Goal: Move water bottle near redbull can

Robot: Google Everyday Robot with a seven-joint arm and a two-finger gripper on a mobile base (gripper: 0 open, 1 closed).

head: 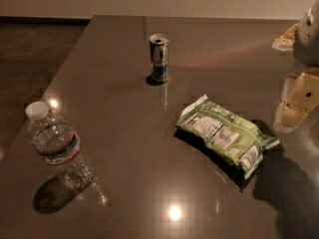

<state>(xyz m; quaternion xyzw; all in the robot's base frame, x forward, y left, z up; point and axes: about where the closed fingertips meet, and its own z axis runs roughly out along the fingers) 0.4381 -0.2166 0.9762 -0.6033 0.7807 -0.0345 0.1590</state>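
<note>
The water bottle [57, 146] stands upright near the table's front left edge, clear and ribbed, with a white cap and a dark red-and-blue label band. The redbull can [159, 58] stands upright at the back middle of the table, silver and blue with a silver top. They are far apart. My gripper [295, 103] hangs at the right edge of the view, pale and cream-coloured, above the table to the right of the snack bag and far from both bottle and can. It holds nothing.
A green snack bag [224, 134] lies flat right of centre, between the gripper and the bottle. The dark glossy table [124, 123] has its left edge running diagonally past the bottle, with floor beyond. The arm's shadow falls at the front right.
</note>
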